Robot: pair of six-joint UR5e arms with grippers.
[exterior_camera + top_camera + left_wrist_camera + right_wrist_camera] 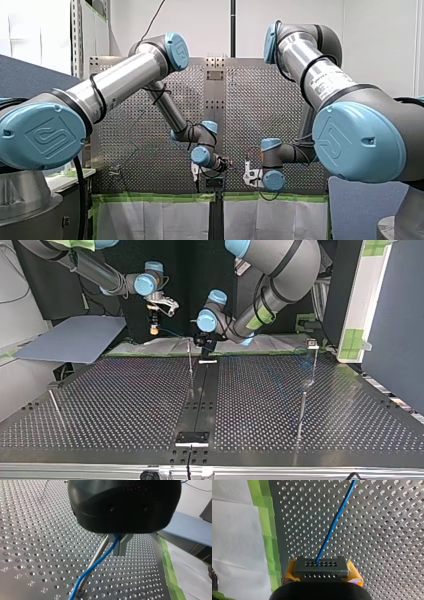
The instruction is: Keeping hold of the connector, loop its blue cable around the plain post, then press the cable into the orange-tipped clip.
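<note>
I'm holding the connector (320, 566) in my right gripper (320, 572), its yellow pads (354, 571) closed on the two ends of the black block. The blue cable (334, 522) leaves the connector's face and runs straight out over the perforated worktop (125, 405).

In the top view this gripper hangs in the air well off to one side of the plain post (96, 560). It sits out past the worktop's edge, above the green tape (268, 530) and the white sheeting (237, 542).

My left gripper (117, 542) sits right at the top of the plain post. Its metal fingers (123, 545) are drawn in on the blue cable, which drops from between them and follows the post's shaft down to its base. The two look to be apart along most of that run. I cannot tell whether the cable wraps behind the post.

The post stands close to the taped edge of the worktop, just beside the dark centre strip (202, 390). Away from that edge, bare perforated plate lies open on both sides of it. A second post with a small dark head (313, 345) stands well away from the plain post, on the side opposite my right gripper. I can't make out an orange tip on it.
</note>
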